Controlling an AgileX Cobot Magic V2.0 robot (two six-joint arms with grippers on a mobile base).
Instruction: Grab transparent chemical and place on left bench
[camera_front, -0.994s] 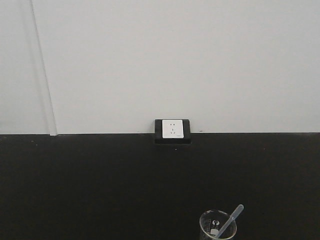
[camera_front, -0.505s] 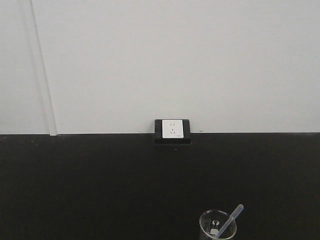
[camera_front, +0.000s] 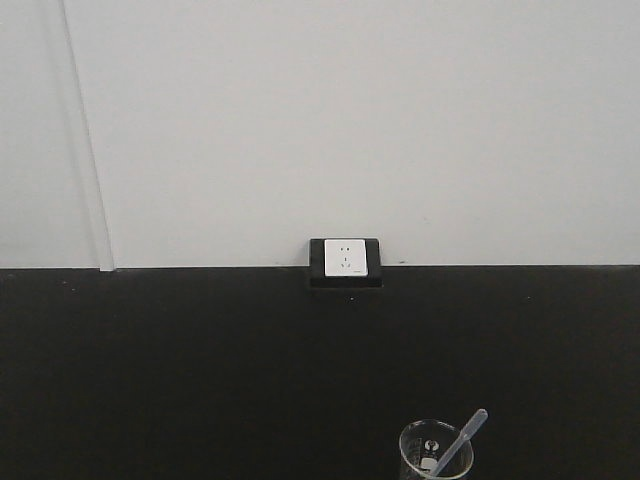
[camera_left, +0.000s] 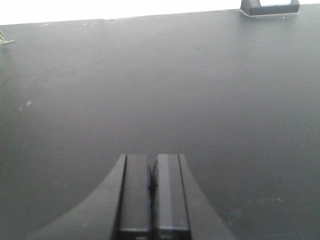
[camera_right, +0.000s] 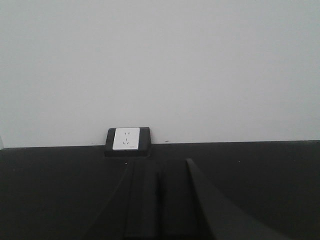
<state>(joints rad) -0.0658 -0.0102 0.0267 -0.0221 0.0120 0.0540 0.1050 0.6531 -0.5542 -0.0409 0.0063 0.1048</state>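
First spread the right tool (camera_right: 159, 200), clenched empty like the left tool (camera_left: 151, 185). Then pinch the transparent chemical (camera_front: 463, 438) above the rim of the beaker (camera_front: 412, 448), toward the front edge of the tabletop (camera_front: 200, 380), right of middle.

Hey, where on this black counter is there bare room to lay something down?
Nearly all of the black countertop is bare: the whole left half, and the middle strip from the wall socket forward. The far right also looks open. The only occupied spot is front right, where the glass beaker stands with the dropper leaning in it.
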